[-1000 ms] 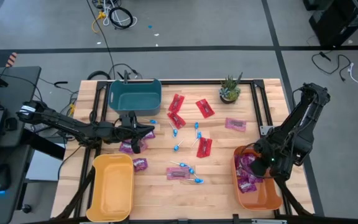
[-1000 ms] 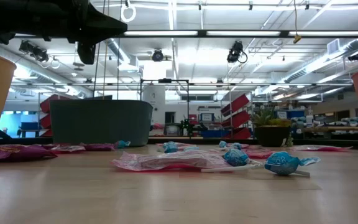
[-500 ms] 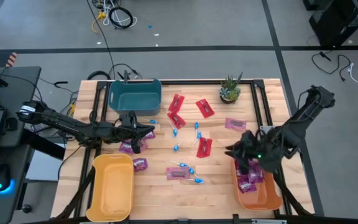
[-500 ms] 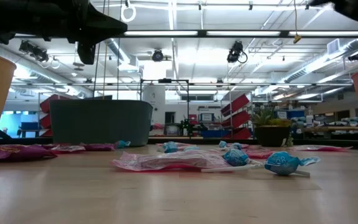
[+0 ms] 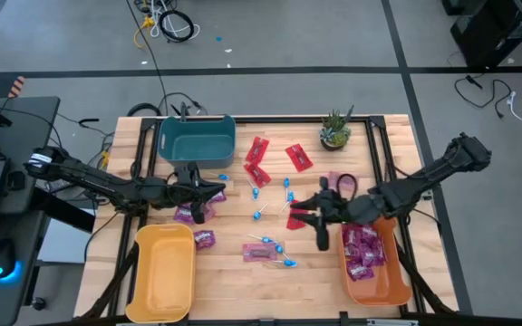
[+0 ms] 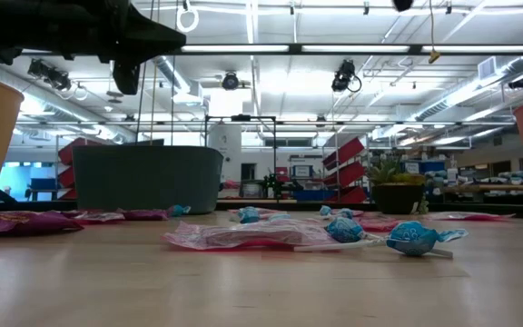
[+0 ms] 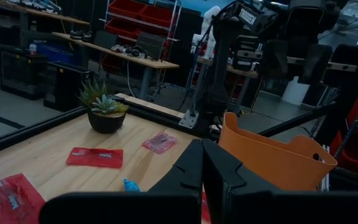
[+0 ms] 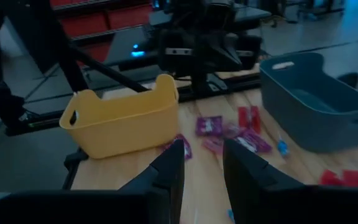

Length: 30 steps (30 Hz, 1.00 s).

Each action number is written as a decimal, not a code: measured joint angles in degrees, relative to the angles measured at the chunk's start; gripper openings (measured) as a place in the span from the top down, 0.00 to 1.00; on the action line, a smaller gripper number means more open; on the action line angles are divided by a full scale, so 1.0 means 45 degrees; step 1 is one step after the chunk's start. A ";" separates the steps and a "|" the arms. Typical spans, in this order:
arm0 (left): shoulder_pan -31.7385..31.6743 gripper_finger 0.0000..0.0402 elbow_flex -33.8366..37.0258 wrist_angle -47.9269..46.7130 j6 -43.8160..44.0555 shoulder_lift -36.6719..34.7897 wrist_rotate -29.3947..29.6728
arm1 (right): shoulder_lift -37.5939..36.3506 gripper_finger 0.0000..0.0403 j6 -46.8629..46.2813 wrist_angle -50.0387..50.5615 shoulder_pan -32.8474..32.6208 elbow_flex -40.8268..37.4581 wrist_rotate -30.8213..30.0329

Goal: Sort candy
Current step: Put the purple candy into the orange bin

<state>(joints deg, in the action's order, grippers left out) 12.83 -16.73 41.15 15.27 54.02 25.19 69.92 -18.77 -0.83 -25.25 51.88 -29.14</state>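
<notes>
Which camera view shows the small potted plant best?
The left wrist view shows the potted plant best: near and from the side, with its dark pot and spiky leaves clear. The high view shows it only from above, small, at the table's far edge. The low view has it far and dark. The right wrist view misses it.

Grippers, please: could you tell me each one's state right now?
Left gripper: shut, holding nothing.
Right gripper: open, empty.

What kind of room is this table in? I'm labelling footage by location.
Probably a robotics lab or workshop: shelving with red bins, a workbench holding equipment, rows of ceiling strip lights, and loose cables on the floor.
</notes>
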 joint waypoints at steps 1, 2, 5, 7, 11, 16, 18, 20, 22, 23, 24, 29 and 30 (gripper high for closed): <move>-0.0002 0.99 0.0000 -0.0002 0.0000 -0.0002 -0.0004 | 0.0235 0.76 0.0169 -0.0367 0.0202 0.0000 0.0359; 0.0001 0.99 0.0000 -0.0018 0.0000 0.0000 -0.0004 | 0.0460 0.76 0.0311 -0.0698 0.0400 0.0000 0.0718; -0.0002 0.99 0.0000 -0.0127 0.0000 0.0000 -0.0004 | 0.1202 0.76 0.0618 -0.1716 0.0973 0.0000 0.1603; -0.0002 0.99 0.0000 -0.0228 0.0000 -0.0001 -0.0004 | 0.1672 0.76 0.0744 -0.2345 0.1353 0.0004 0.2067; 0.0000 0.99 0.0005 -0.0881 0.0125 -0.0005 -0.0004 | 0.2475 0.76 0.0772 -0.3139 0.2037 0.0003 0.2478; -0.0002 0.99 0.0005 -0.1809 0.0822 -0.0005 -0.0003 | 0.3066 0.77 0.0585 -0.3379 0.2698 0.0003 0.2500; 0.0002 0.99 0.0005 -0.2096 0.1100 -0.0005 -0.0004 | 0.3217 0.77 0.0544 -0.3535 0.2902 0.0001 0.2504; -0.0002 0.99 0.0005 -0.2367 0.1408 -0.0005 -0.0001 | 0.3241 0.77 0.0546 -0.3553 0.3045 0.0002 0.2503; -0.0002 0.99 0.0005 -0.2654 0.1717 -0.0005 0.0012 | 0.3272 0.76 0.0548 -0.3617 0.3136 0.0015 0.2501; -0.0002 0.99 0.0005 -0.2811 0.1865 -0.0001 0.0121 | 0.3279 0.76 0.0567 -0.3608 0.3162 0.0015 0.2506; -0.0004 0.99 0.0005 -0.2974 0.2099 -0.0005 0.0307 | 0.3324 0.76 0.0609 -0.3684 0.3167 0.0015 0.2506; -0.0276 0.99 0.0005 -0.3977 0.3712 -0.0004 0.1591 | 0.3412 0.77 0.0748 -0.3850 0.3222 0.0015 0.2506; -0.0363 0.99 0.0005 -0.4114 0.4045 -0.0003 0.1589 | 0.3412 0.77 0.0749 -0.3824 0.3226 0.0015 0.2506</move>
<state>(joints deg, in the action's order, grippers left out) 11.20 -16.71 22.64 33.47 54.01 32.34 85.27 -15.40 -18.04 -10.74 51.94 -17.87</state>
